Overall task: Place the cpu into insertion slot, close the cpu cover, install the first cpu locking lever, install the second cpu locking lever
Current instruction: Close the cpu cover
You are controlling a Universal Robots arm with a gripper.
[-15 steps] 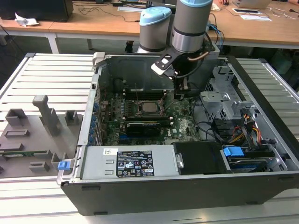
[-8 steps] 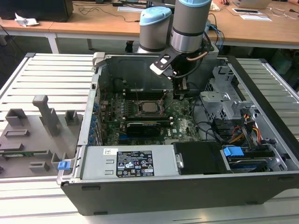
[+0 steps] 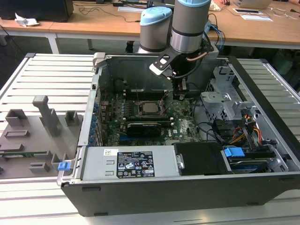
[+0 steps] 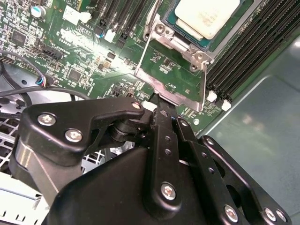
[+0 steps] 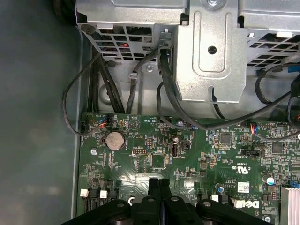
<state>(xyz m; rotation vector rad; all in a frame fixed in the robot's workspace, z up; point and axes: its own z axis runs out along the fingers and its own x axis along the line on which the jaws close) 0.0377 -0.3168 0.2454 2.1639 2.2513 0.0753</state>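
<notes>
- Chip (image 4: pixel 208 16) sits flat in the socket (image 4: pixel 164 30), pale metal top facing up. In the exterior view I see the chip (image 3: pixel 150 108) near the middle of the green board (image 3: pixel 183 124), inside the open computer case (image 3: pixel 93 197).
- Cover (image 4: pixel 176 96) is not down: the silvery frame stands tilted up off the socket, and I can see green board through its window.
- Gripper (image 4: pixel 159 101) has its black fingers pressed together, with their tips right at the free edge of the cover. I cannot tell whether any metal is nipped between them.
- In the first wrist view the gripper (image 5: pixel 158 183) shows the two fingers side by side with no gap, above the board (image 5: pixel 154 159), with a coin battery (image 5: pixel 115 139) and a metal drive cage (image 5: pixel 211 56) beyond.
- In the exterior view the gripper (image 3: pixel 180 93) hangs just to that view's right of the chip, and a long black card (image 3: pixel 143 127) lies on the board on the near side of the socket.
- Memory slots (image 4: pixel 248 51) run alongside the socket.
</notes>
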